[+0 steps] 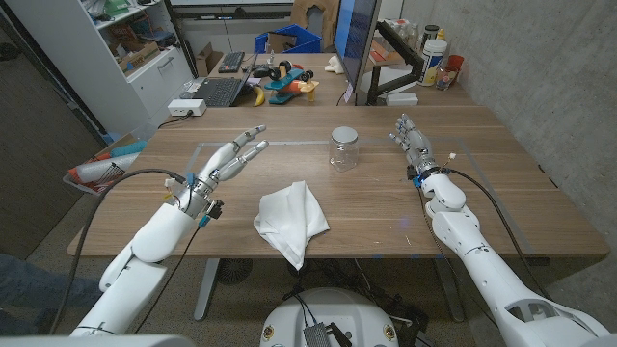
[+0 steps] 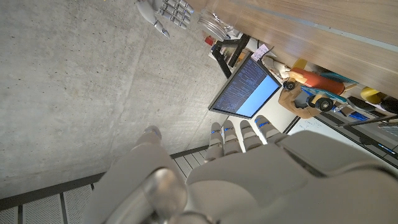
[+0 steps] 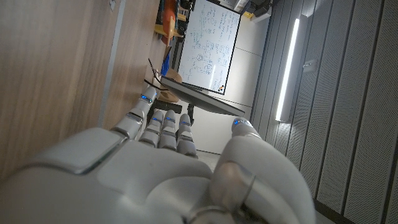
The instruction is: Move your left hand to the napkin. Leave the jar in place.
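Note:
A crumpled white napkin (image 1: 290, 221) lies near the table's front edge, at the middle. A clear glass jar (image 1: 343, 148) stands upright beyond it, toward the table's centre. My left hand (image 1: 224, 166) is to the left of the napkin, fingers stretched out and apart, holding nothing. It is well clear of the cloth. My right hand (image 1: 413, 141) stands open on the right side of the table, right of the jar and apart from it. In the left wrist view my left hand's back (image 2: 249, 174) shows, with the right hand (image 2: 166, 12) and the jar (image 2: 214, 23) far off.
The wooden table (image 1: 501, 193) carries faint tape lines. Behind it are a monitor on an arm (image 1: 359, 43), a laptop (image 1: 212, 92), toys and bottles (image 1: 436, 60). A shelf unit stands at the back left. Cables run along both forearms.

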You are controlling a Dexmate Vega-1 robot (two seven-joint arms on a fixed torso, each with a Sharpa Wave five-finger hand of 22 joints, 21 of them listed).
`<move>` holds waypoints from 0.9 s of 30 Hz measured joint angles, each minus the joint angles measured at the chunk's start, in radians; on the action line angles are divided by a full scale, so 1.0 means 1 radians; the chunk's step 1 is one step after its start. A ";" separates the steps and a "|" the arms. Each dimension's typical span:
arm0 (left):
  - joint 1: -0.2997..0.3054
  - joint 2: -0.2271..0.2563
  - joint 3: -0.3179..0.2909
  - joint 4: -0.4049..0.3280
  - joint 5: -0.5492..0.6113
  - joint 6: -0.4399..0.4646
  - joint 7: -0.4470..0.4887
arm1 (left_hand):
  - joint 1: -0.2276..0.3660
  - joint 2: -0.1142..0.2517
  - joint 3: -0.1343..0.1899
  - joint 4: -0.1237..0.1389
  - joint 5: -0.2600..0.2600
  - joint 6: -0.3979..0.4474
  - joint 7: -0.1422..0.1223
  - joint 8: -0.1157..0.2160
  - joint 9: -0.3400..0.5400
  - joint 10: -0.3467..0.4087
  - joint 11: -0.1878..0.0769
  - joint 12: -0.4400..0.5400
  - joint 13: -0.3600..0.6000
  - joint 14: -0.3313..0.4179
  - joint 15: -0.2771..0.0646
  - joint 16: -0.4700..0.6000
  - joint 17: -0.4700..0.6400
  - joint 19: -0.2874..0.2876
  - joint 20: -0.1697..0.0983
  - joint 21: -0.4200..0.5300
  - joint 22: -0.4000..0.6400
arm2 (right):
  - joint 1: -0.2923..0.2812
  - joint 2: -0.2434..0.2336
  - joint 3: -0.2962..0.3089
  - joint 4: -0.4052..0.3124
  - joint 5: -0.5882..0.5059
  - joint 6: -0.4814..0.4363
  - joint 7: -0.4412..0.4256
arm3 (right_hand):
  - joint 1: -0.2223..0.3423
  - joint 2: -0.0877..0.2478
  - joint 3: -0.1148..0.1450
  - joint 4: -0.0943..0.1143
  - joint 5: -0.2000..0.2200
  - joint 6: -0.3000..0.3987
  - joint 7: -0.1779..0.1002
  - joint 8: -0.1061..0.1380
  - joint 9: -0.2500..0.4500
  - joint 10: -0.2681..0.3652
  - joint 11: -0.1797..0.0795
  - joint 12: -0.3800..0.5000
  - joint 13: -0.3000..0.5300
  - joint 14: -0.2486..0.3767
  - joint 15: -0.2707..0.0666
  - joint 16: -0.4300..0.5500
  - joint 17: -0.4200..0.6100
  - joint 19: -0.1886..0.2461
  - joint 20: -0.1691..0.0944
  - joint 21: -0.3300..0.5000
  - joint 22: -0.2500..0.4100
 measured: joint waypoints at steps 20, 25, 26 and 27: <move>-0.007 0.018 0.048 -0.016 0.125 0.045 0.052 | 0.004 0.004 0.004 -0.004 0.000 0.004 -0.004 0.000 0.005 0.005 -0.005 0.000 0.000 0.000 0.000 0.000 0.000 0.005 0.005 -0.014 0.000 | 0.045 -0.003 0.006 0.063 0.000 0.012 0.047 | 0.000 0.000 -0.003 -0.003 0.000 0.004 -0.004 -0.007 0.000 0.004 0.003 0.000 0.000 0.004 -0.004 0.000 -0.005 0.007 0.007 -0.008 0.000; -0.008 0.031 0.056 -0.020 0.140 0.052 0.055 | 0.004 0.004 0.004 -0.004 0.000 0.004 -0.004 0.000 0.005 0.005 -0.005 0.000 0.000 0.000 0.000 0.000 0.000 0.005 0.005 -0.018 0.000 | 0.056 0.006 0.006 0.082 0.000 0.017 0.056 | 0.000 0.000 -0.004 -0.004 0.000 0.004 -0.004 -0.007 0.000 0.004 0.003 -0.008 0.000 0.004 -0.004 0.000 -0.005 0.007 0.007 -0.008 0.000; -0.008 0.031 0.057 -0.020 0.141 0.053 0.055 | 0.004 0.004 0.004 -0.004 0.000 0.004 -0.004 0.000 0.005 0.005 -0.005 0.000 0.000 0.000 0.000 0.000 0.000 0.005 0.005 -0.018 0.000 | 0.056 0.006 0.006 0.083 0.000 0.017 0.057 | 0.000 0.000 -0.004 -0.004 0.000 0.004 -0.004 -0.007 0.000 0.004 0.003 -0.008 0.000 0.004 -0.004 0.000 -0.005 0.007 0.007 -0.008 0.000; -0.009 0.034 0.058 -0.020 0.142 0.053 0.055 | 0.004 0.004 0.004 -0.004 0.000 0.004 -0.004 0.000 0.005 0.005 -0.005 0.000 0.000 0.000 0.000 0.000 0.000 0.005 0.005 -0.018 0.000 | 0.058 0.009 0.006 0.088 0.000 0.018 0.058 | 0.000 0.000 -0.004 -0.004 0.000 0.004 -0.004 -0.007 0.000 0.004 0.003 -0.008 0.000 0.004 -0.004 0.000 -0.005 0.007 0.007 -0.008 0.000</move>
